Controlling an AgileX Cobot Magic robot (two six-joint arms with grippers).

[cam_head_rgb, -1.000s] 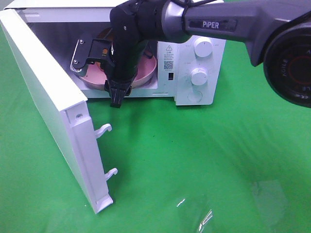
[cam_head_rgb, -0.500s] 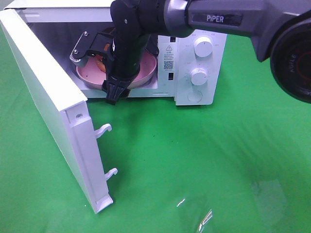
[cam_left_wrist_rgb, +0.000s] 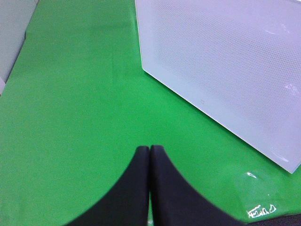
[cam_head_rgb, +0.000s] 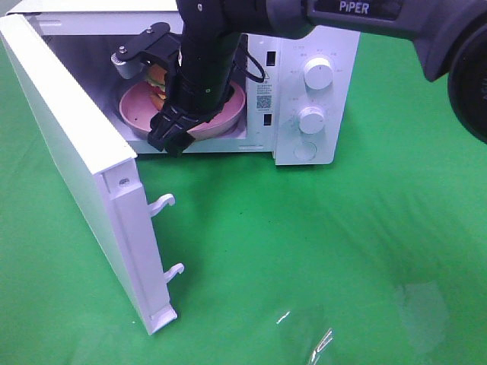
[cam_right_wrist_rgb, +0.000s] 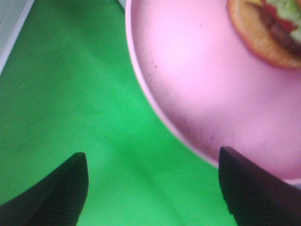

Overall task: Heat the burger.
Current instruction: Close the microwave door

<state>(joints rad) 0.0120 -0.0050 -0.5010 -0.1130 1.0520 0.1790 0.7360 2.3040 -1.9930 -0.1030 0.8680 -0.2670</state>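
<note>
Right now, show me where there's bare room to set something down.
Free: the green cloth in front of the microwave, right of its open door. Crowded: the microwave cavity, where the pink plate, the burger and the open right gripper fill the opening.

Matt green cloth; glossy pink plate (faintly scuffed); smooth white microwave door, finely dotted.
</note>
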